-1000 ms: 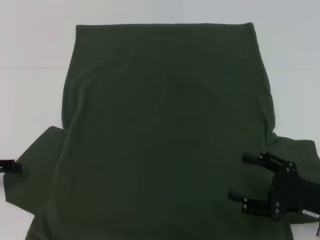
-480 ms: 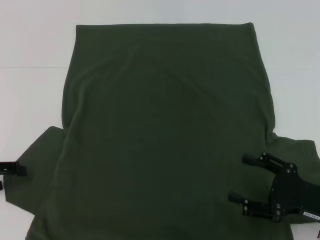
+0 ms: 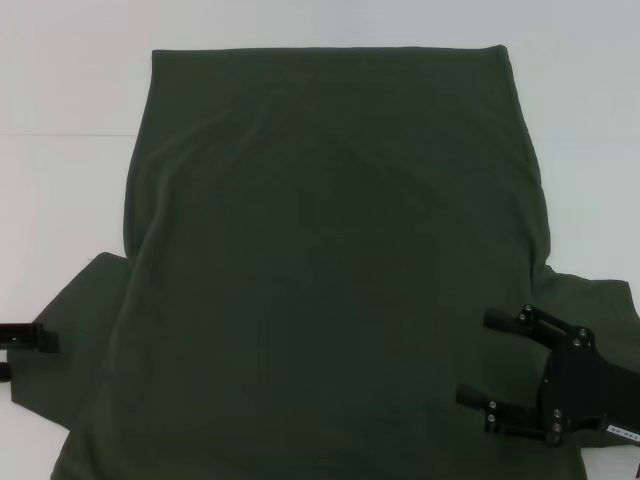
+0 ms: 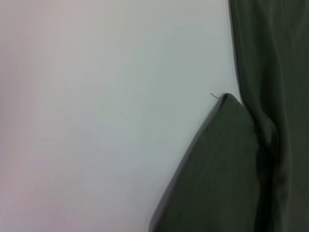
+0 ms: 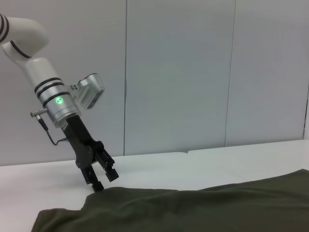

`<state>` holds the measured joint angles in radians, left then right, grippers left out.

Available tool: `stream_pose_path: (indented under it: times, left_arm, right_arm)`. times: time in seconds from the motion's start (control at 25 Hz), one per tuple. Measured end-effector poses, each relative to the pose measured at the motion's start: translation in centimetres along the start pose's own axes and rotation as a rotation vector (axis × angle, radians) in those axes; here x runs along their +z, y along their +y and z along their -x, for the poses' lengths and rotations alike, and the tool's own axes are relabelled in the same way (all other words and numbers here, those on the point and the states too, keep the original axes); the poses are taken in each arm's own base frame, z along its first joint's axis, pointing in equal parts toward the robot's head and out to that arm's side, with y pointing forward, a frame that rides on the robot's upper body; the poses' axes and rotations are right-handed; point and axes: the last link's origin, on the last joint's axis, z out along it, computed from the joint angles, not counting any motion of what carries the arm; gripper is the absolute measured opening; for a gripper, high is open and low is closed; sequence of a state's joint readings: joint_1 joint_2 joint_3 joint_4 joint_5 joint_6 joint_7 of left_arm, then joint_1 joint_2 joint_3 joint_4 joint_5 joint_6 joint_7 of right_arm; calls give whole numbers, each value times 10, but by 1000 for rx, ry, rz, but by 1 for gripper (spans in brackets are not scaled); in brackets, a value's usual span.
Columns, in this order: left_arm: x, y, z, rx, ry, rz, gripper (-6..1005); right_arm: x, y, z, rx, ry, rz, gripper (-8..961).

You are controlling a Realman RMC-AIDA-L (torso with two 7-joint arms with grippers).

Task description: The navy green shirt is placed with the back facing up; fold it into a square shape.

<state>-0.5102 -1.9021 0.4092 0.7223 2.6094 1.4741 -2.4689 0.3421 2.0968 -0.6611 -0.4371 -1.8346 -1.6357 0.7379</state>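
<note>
Right claw [image 3: 480,358] wide open, holding nothing, hovering over the navy green shirt [image 3: 330,260] near its right sleeve. Left claw [image 5: 99,180] at the left sleeve edge, tips down by the cloth; it's open too, can't tell how wide. Shirt lies flat on the white worktop [image 3: 60,200], plain side up. Judging: light, limp, will drape and slide; pinch sleeve or hem edges.

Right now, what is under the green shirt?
The navy green shirt lies spread flat on a white table, visible around its edges. The right gripper hovers over one sleeve, the left gripper by the other. Anything beneath the cloth is hidden.
</note>
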Motion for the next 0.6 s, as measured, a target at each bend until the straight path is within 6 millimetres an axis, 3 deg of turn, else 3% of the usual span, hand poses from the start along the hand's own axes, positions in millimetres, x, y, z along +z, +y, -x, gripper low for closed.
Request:
stream_pose_path:
  times: [0.6]
  left_arm:
    - [5, 9, -2, 17, -11, 15, 937]
  right_arm:
    - [1, 0, 1, -2, -6, 6, 917]
